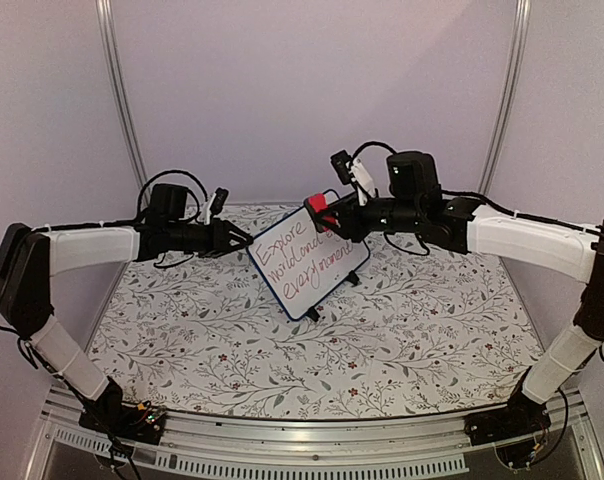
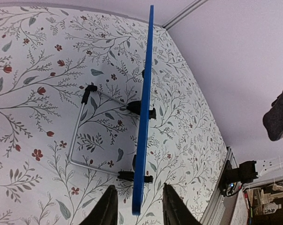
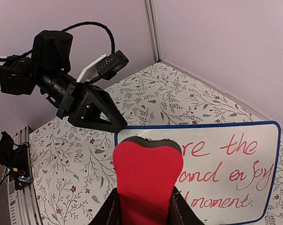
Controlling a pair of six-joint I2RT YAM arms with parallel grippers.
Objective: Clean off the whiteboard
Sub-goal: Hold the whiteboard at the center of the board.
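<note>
The whiteboard (image 1: 310,262) stands tilted on the table's middle, blue-framed, with red handwriting across it. In the left wrist view it is edge-on (image 2: 145,103), propped on a wire stand (image 2: 78,136). My left gripper (image 1: 244,240) is open; its fingers (image 2: 106,208) straddle the board's left corner with a gap on each side. My right gripper (image 1: 327,215) has a red eraser (image 1: 316,204) between its fingers. In the right wrist view the eraser (image 3: 148,173) has its dark felt edge at the upper left part of the board (image 3: 226,154), covering the first letters.
A floral cloth (image 1: 232,340) covers the table. Pale walls and metal posts (image 1: 122,100) close the back and sides. An aluminium rail (image 1: 312,440) runs along the near edge. The left arm (image 3: 71,98) shows in the right wrist view, just left of the board.
</note>
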